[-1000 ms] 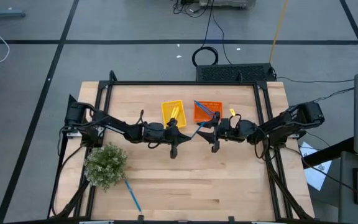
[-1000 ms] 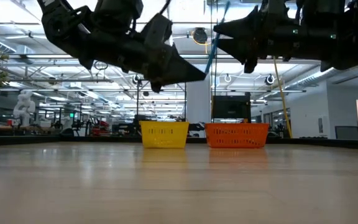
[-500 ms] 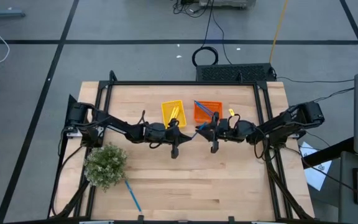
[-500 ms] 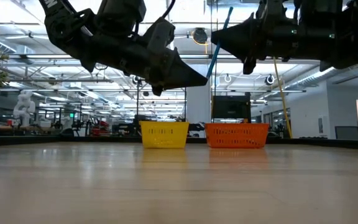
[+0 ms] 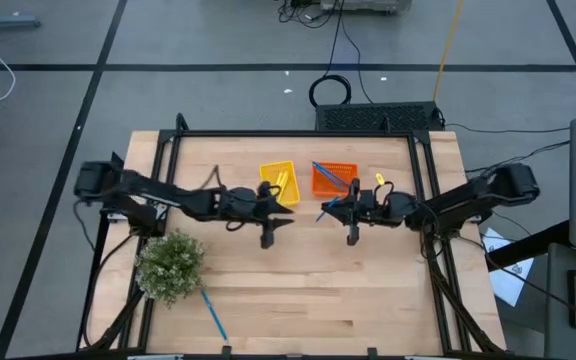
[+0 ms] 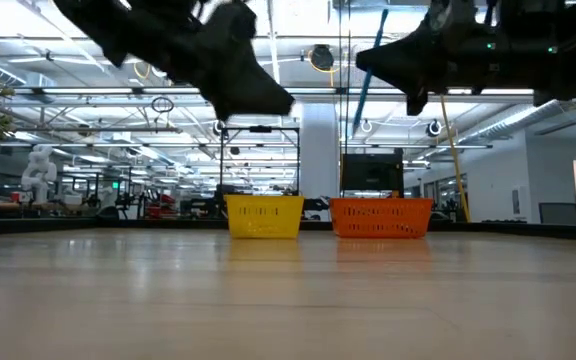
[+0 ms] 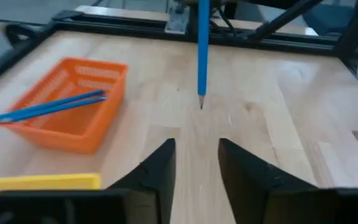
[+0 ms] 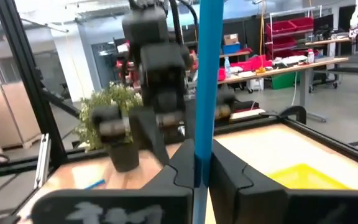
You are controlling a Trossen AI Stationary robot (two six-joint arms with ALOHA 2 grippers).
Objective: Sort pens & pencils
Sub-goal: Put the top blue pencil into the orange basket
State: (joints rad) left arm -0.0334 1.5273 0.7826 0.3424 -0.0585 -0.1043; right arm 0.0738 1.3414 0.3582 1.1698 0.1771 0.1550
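Observation:
A blue pen (image 8: 209, 74) is lifted over the middle of the table, with my right gripper (image 5: 331, 208) shut on it. My left gripper (image 7: 197, 163) stands open and empty a little to the pen's left, its fingers pointing at the pen (image 7: 202, 56). Behind them stand a yellow tray (image 5: 278, 181) with yellow pencils (image 5: 281, 180) and an orange tray (image 7: 73, 106) in which two blue pens (image 7: 48, 107) lie slanting, one end over the rim. Another blue pen (image 5: 213, 313) lies flat on the table near the front edge. My right gripper pinches the pen's shaft (image 8: 202, 146) between its two fingers, about at mid-length. The fingers come roughly level from the table's right side and lie across the pen. The pen (image 6: 366, 62) stands steeply tilted, pointed tip (image 7: 201, 103) downward, clear of the table.
A potted plant (image 5: 171, 265) stands at the front left. A small yellow thing (image 5: 377, 181) lies right of the orange tray. A dark frame (image 5: 298, 132) runs round the table's edges. Bare wood stretches across the near half.
The pen has passed from my left gripper to my right. The right gripper has shut on it; the left has opened, let go and drawn back toward the table's left edge and upward. The pen has stayed lifted and steeply tilted.

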